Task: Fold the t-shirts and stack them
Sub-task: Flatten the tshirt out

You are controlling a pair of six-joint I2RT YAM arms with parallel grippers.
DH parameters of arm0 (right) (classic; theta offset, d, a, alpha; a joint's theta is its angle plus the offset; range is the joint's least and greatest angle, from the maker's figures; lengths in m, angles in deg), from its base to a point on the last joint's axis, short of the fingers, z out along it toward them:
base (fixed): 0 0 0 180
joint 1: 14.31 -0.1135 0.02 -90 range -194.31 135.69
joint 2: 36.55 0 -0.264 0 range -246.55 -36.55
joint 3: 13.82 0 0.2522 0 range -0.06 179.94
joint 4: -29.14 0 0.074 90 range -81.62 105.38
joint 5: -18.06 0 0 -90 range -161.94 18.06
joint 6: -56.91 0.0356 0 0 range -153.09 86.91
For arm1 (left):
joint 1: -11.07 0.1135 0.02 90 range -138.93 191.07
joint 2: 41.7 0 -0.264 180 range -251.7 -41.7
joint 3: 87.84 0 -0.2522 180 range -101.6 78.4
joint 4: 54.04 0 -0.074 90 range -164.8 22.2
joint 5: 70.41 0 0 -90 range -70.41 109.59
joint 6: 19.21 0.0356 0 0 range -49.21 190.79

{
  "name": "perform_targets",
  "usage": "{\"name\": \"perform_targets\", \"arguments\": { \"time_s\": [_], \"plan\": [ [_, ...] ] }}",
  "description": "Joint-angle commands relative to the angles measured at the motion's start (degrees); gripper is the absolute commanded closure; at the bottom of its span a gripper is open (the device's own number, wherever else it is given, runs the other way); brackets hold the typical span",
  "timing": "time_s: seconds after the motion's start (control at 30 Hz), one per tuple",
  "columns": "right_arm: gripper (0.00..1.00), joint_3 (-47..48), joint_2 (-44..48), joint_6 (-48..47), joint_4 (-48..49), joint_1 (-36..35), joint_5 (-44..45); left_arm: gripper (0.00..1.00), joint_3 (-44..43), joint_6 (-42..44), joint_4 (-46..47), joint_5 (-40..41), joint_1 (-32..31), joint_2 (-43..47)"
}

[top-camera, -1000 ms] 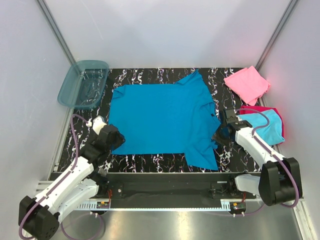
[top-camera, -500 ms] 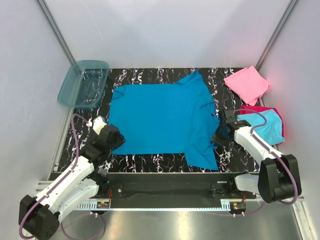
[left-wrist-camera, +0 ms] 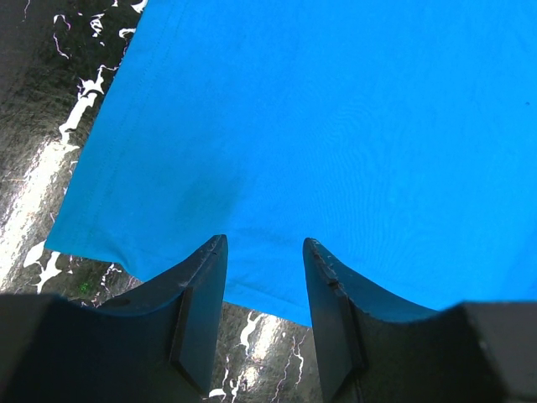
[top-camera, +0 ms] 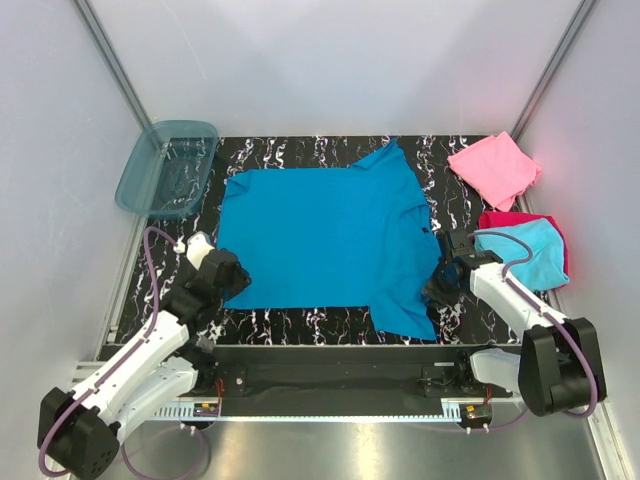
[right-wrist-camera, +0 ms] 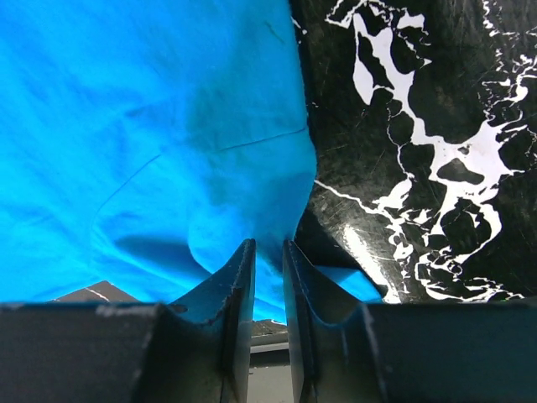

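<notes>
Right gripper [right-wrist-camera: 267, 243], jaws a narrow slit apart at the right edge of the teal t-shirt [top-camera: 320, 235]; no cloth is pinched. Shirt lies flat, long axis left–right, reaching leftward to the open left gripper [left-wrist-camera: 264, 243] at its near-left corner

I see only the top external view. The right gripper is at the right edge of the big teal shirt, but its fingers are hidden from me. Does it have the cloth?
Observer: No. In the right wrist view the right gripper has its fingers almost together, with the teal t-shirt lying unpinched beneath the tips.
Operator: And the left one, is it gripping?
Observer: No. The left gripper is open, and the shirt's near hem shows in the gap between its fingers.
Operator: Is the cloth bunched there?
Observer: No. It lies smooth, and a stitch line shows along its side edge.
</notes>
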Motion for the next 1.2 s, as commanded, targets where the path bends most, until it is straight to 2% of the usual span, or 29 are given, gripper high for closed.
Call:
{"name": "perform_targets", "arguments": {
  "time_s": [0.0,0.27,1.17],
  "plan": [
    [0.74,0.22,2.17,0.85,-0.90,0.10,0.65,0.54,-1.87,0.22,2.62,1.12,0.19,-0.46],
    [0.69,4.27,2.08,-0.29,-3.54,0.10,4.35,0.54,-2.05,0.66,2.89,1.12,0.28,-0.29],
    [0.70,-0.56,5.69,4.81,-7.24,-0.60,-1.10,0.54,-1.70,1.10,5.87,0.07,0.19,-1.26]
  ]
}}
